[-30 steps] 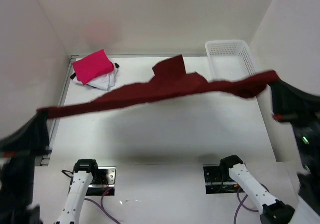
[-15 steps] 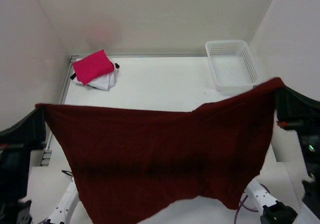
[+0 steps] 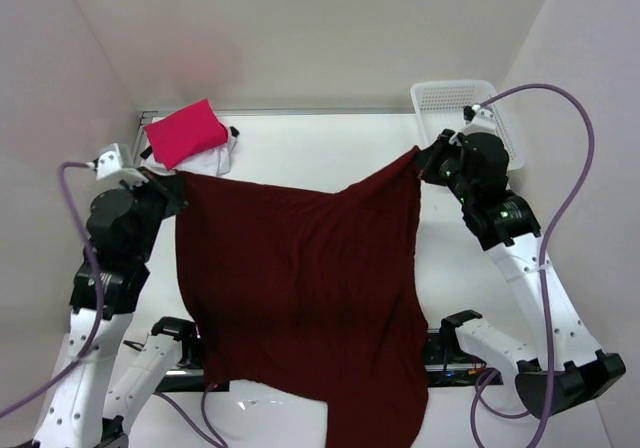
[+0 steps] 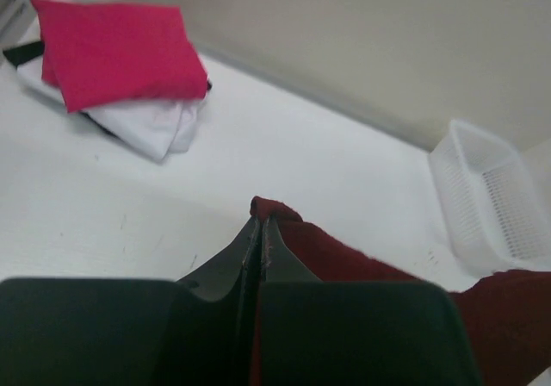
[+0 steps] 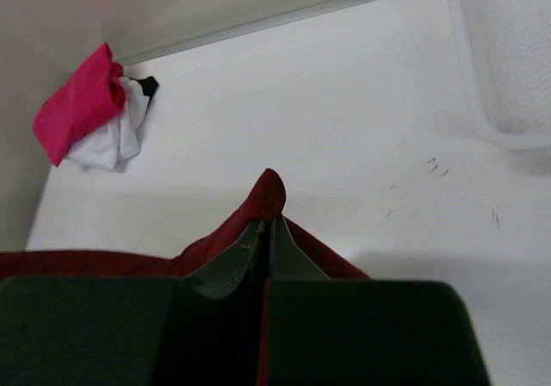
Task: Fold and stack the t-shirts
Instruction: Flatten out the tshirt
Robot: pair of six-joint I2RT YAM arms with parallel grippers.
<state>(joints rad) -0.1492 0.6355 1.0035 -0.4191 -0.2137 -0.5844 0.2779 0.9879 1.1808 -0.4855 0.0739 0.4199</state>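
Maroon t-shirt [image 3: 300, 288] hangs pinched in left tool [image 3: 178, 180] and right tool [image 3: 420, 156]; pink-red t-shirt [image 3: 185, 133], basket [image 3: 452, 86] behind.

No words, numbers or signs can be read in any view. The big dark maroon cloth t-shirt [image 3: 300, 288], the bright pink-red folded t-shirt [image 3: 185, 133], the white plastic mesh basket [image 3: 465, 118] and the white worktop [image 3: 320, 158] show plain colour only. Some tiny dark specks [image 5: 437, 165] on the worktop are too small to tell.
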